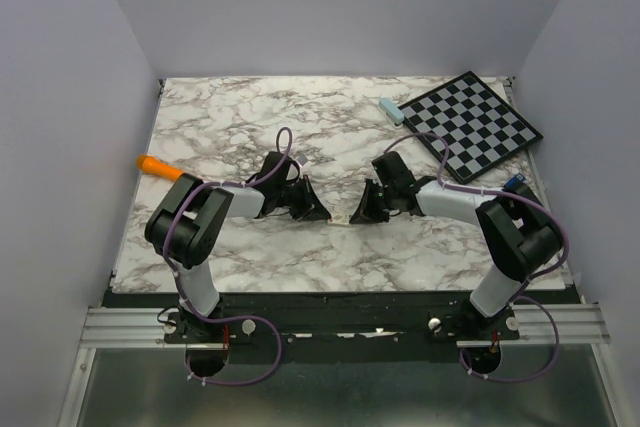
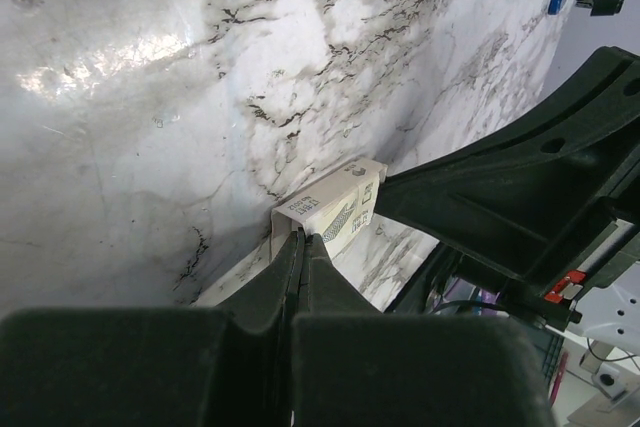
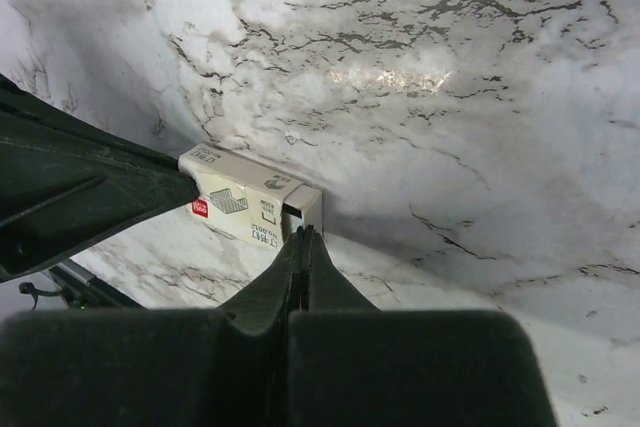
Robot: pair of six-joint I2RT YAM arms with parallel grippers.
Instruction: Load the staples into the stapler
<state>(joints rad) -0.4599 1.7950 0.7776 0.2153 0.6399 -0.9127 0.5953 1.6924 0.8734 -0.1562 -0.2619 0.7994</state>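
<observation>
Mid-worktop [image 1: 240,127], both arms meet tip to tip on a small white staple box [image 3: 245,202].
Left jaws: shut at one end of the box.
Right jaws: clenched at the opposite, open end; cannot tell whether they pinch a flap.
Stapler [image 1: 388,108]: light blue, lying far back, just beside the checkerboard [image 1: 475,122], well apart from the box.

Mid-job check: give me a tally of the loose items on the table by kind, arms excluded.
Staple box: 1
Stapler, light blue: 1
Orange stick: 1
Checkerboard: 1
Blue item by the right arm, kind unclear: 1
Total: 5
</observation>
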